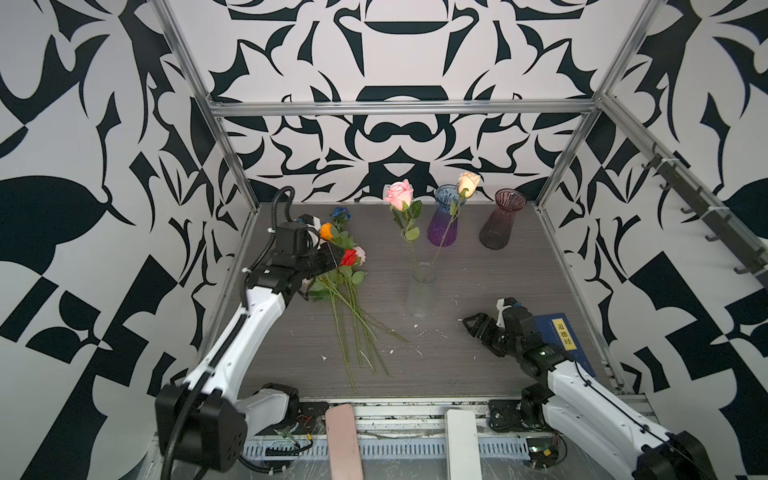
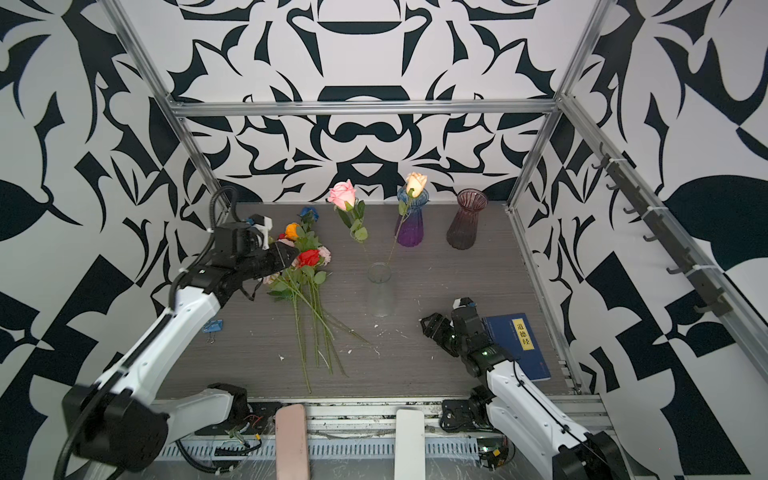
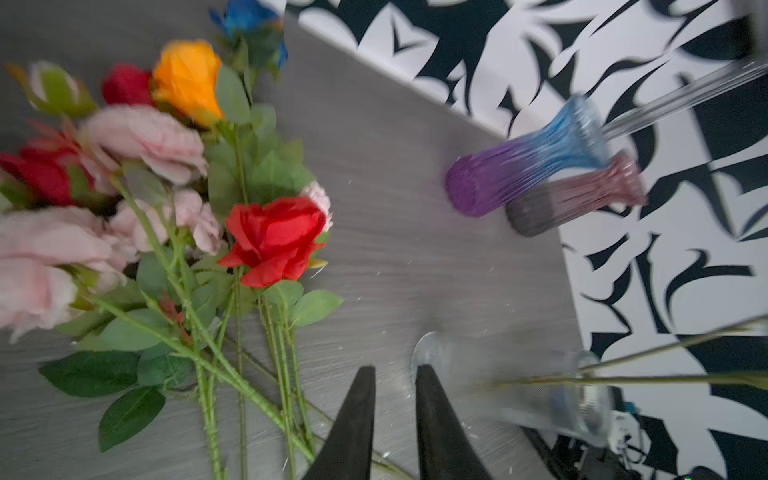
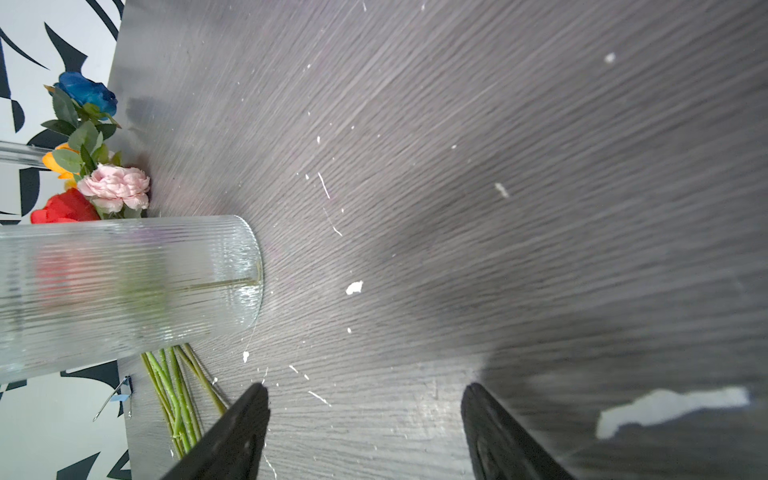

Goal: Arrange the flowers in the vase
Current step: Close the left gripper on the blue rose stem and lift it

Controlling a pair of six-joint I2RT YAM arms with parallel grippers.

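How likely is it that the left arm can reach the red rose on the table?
Probably yes: the left arm hovers right beside the red rose, which lies uncovered atop the flowers, and its jaws are empty.

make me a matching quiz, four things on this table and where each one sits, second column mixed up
Things:
1. pink rose
2. red rose
3. book
4. blue and purple vase

Places:
a. upright at the back, beside the plum vase
b. flat at the front right of the table
c. stem in the clear vase
d. lying in the heap of loose flowers

Pairs: 1-c, 2-d, 3-b, 4-a
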